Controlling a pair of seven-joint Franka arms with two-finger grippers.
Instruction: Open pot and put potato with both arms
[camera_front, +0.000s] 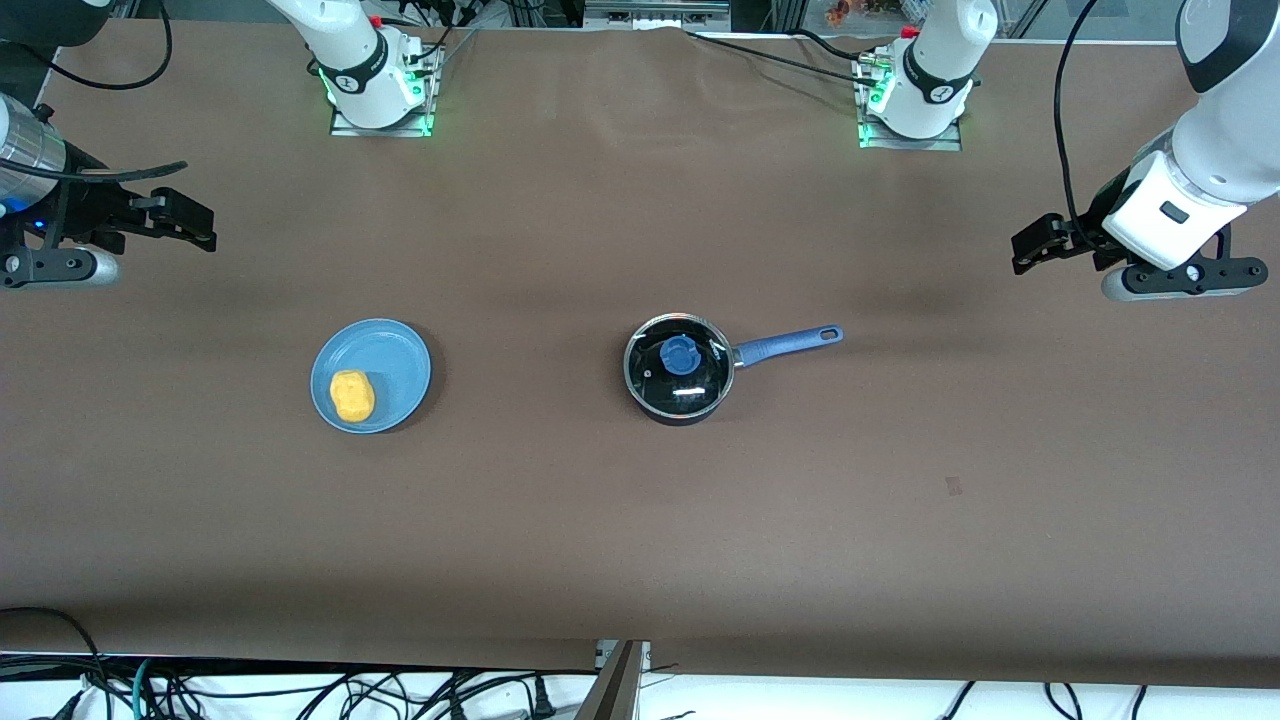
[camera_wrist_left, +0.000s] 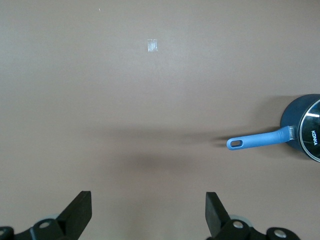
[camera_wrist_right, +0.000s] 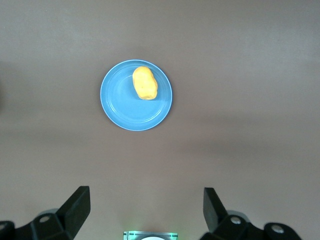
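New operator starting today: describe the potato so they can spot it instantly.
Start at the brown table and go toward the right arm's end, where a flat blue plate lies apart from the lidded black pot. The potato sits on that plate: a small, lumpy yellow-orange oval, the only thing on the table that is not blue or black.

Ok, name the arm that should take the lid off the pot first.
Left. The left gripper hangs open over the table's left-arm end, where the pot points its handle; its lid is on. The right gripper, also open, is nearer the potato on the plate.
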